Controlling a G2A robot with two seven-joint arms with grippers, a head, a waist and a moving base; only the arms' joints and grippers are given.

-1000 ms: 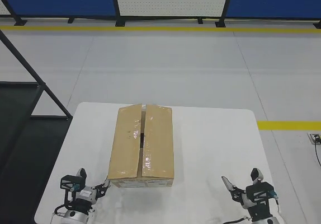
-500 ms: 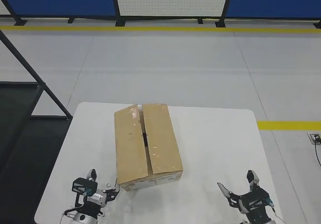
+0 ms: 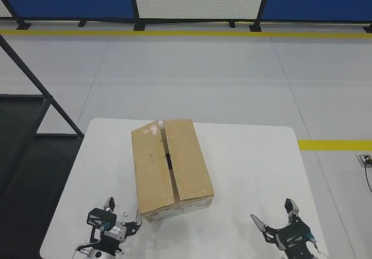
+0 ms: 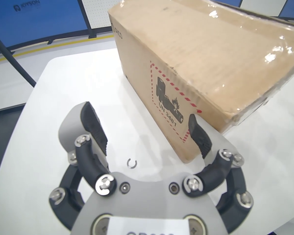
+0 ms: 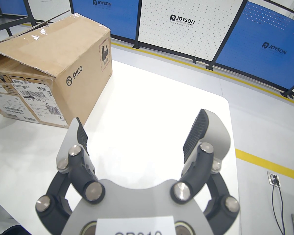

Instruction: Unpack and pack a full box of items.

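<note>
Top view, with both wrist views. White table is carrying the whole job, with its near edge lying at my arms. Cardboard box is sitting left of the table's middle. Its long axis is running near to far but skewed, so its near-left corner is pointing toward my left claw. Its top flaps are lying down with a dark seam between them, and in the right wrist view one flap is lifting slightly at the near end. From this I am judging the unpacking not yet begun. Left claw is hovering low at that near-left corner, jaws spread wide and holding nothing. One pad is lying just beside the box's left side wall; whether it is touching I cannot tell. I am judging this placing suited to nudging or steadying the box. Right claw is hanging over the table's near-right part, well apart from the box, jaws likewise spread and empty, probably held clear until the flaps need parting. Small split ring is lying on the table just beneath my left claw.
</note>
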